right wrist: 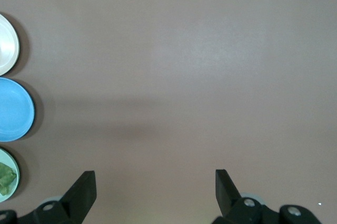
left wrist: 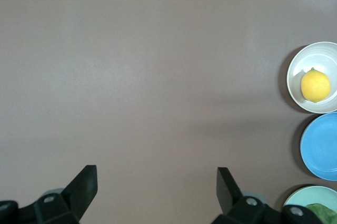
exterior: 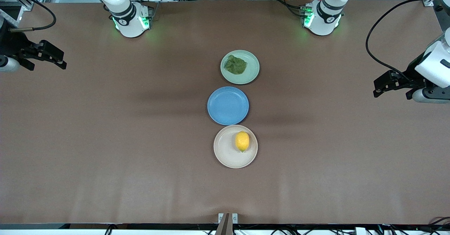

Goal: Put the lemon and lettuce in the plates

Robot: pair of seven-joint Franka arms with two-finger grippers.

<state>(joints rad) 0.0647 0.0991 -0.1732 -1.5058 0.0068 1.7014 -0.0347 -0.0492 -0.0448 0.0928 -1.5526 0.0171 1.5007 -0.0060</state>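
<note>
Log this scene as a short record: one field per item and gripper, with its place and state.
lemon: on the beige plate, nearest the front camera
lettuce: on the mint plate, farthest from the front camera
blue plate: between the other two, nothing on it
left gripper: open, holding nothing, over bare table at the left arm's end, waiting
right gripper: open, holding nothing, over bare table at the right arm's end, waiting
task: both items sit in plates

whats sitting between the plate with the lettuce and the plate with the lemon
The blue plate, with nothing on it, lies between the mint plate holding the lettuce and the beige plate holding the lemon, clearest in the front view.
</note>
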